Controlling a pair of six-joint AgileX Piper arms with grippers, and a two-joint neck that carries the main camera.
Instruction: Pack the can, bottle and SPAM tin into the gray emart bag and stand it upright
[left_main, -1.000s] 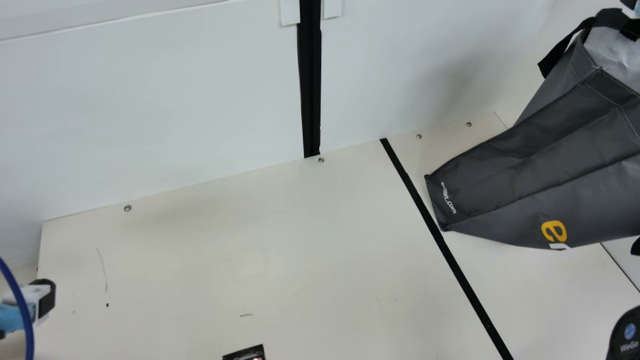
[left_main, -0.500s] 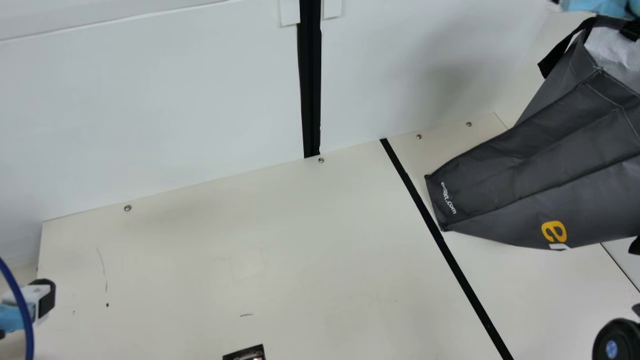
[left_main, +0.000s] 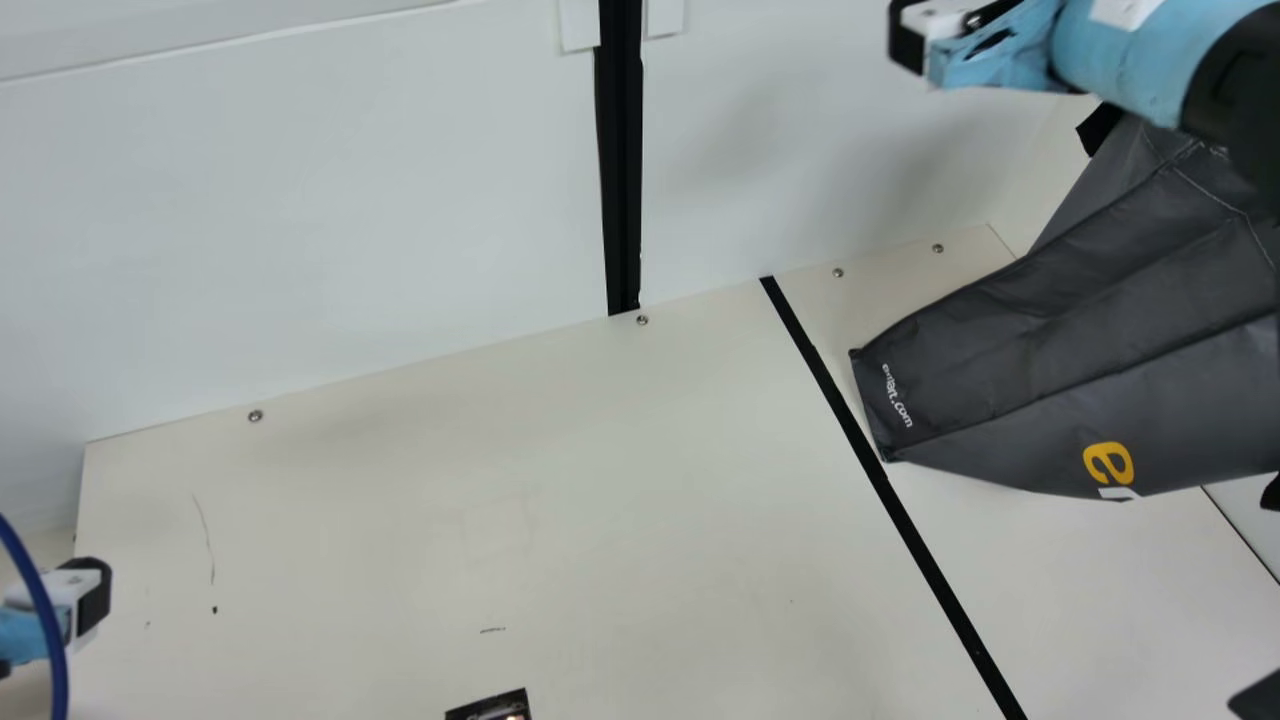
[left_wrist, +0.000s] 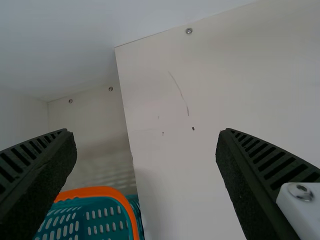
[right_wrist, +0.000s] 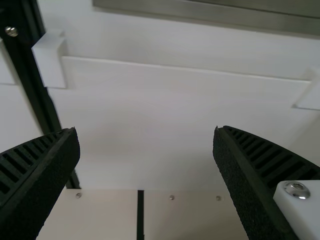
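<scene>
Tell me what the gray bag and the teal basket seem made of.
The gray bag looks like synthetic fabric, perhaps coated, with a dull sheen: creases and stitched edges show. The teal basket seems smooth molded plastic, judging by its even slots and rounded orange rim.

**Peering down between wide-spread fingers (left_wrist: 37, 182)**

Shows a teal basket (left_wrist: 97, 191) with an orange rim, just beside the cream table (left_wrist: 175, 170). Also catches a thin scratch (left_wrist: 179, 90), dark specks (left_wrist: 193, 129) and a screw (left_wrist: 189, 31) on the table's surface.
</scene>
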